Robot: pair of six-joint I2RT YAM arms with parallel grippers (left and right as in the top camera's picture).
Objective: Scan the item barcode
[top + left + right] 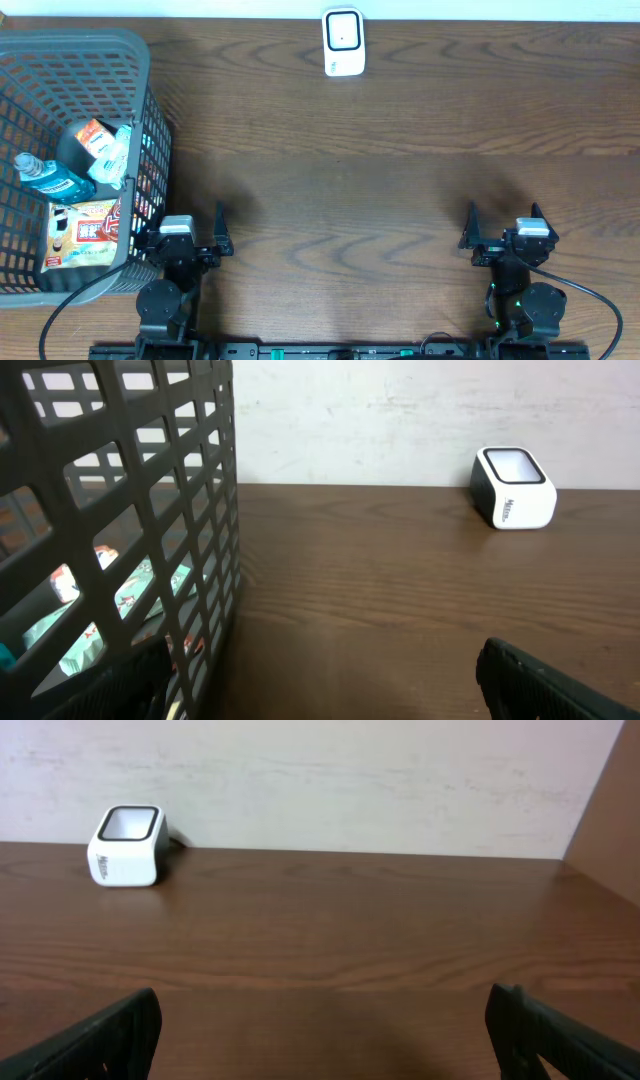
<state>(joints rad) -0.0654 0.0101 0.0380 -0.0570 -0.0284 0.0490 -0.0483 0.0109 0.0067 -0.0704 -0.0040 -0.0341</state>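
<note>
Items for scanning all sit in the grey mesh basket (pixel 75 40) at the left end of the table (pixel 350 170). From overhead I can pick out a blue bottle (pixel 45 180), an orange-and-white packet (pixel 95 135), a pale-blue pouch (pixel 110 160) and a flat printed snack packet (pixel 85 232) at the near end. The white scanner (pixel 343 42) stands at the far edge of the table, well apart from the basket. My left tool (pixel 180 222) is at the near edge, just beside the basket's near right corner, jaws spread wide and empty. My right tool (pixel 505 225) is over at the near right, also spread wide and gripping nothing. Over to the left wrist: the basket wall fills the left of the picture, with bits of packaging showing through the mesh. The scanner is far off to the right, its window tilted up, and my dark fingers (pixel 560 685) sit wide apart in the bottom corners. Right wrist now: bare wood ahead, the scanner at far left against the wall, and fingers (pixel 90 1040) parted to both bottom corners.
</note>
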